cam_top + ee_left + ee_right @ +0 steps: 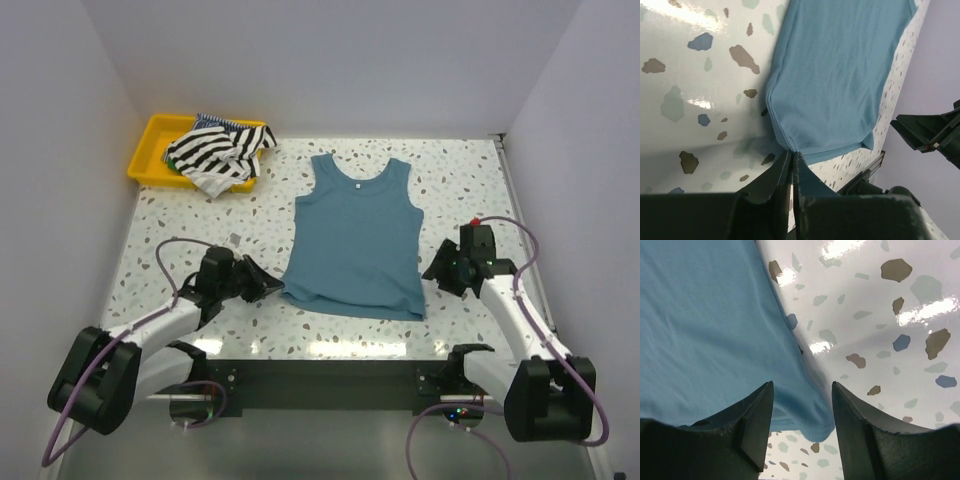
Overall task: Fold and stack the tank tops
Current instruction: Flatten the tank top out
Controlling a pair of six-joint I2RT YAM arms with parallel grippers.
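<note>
A teal-blue tank top [355, 235] lies spread flat in the middle of the table, neck away from the arms. My left gripper [270, 288] is at its lower left hem corner. In the left wrist view the jaws of that gripper [791, 154] stand almost together, pinching the corner of the teal cloth [835, 70]. My right gripper [432, 272] is at the lower right corner. It stands open [802, 387], with the teal corner [705, 325] lying loose on the table between its fingers. A black-and-white striped tank top [215, 150] lies crumpled in the tray.
A yellow plastic tray [150, 150] sits at the back left corner, with the striped top hanging over its front rim. White walls close in the table on three sides. The right arm [935, 135] shows at the edge of the left wrist view.
</note>
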